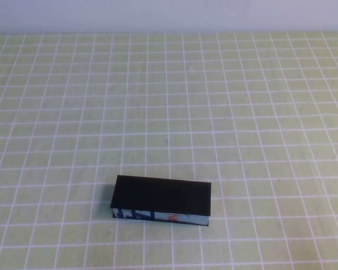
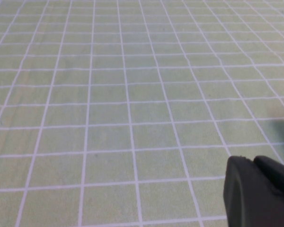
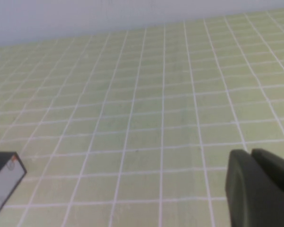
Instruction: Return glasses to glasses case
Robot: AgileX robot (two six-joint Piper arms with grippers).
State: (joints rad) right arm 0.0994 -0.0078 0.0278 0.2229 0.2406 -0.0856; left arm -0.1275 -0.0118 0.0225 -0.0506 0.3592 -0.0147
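The glasses case (image 1: 162, 199), a black rectangular box with its lid closed and a blue, white and orange front side, lies on the green checked cloth near the front centre. One end of it shows in the right wrist view (image 3: 4, 182). The glasses are not in view. My left gripper (image 2: 250, 163) is shut and empty, hovering over bare cloth. My right gripper (image 3: 250, 153) is shut and empty, to the right of the case and apart from it. Neither arm shows in the high view.
The green cloth with a white grid (image 1: 169, 112) covers the whole table. A pale wall (image 1: 169, 14) runs along the far edge.
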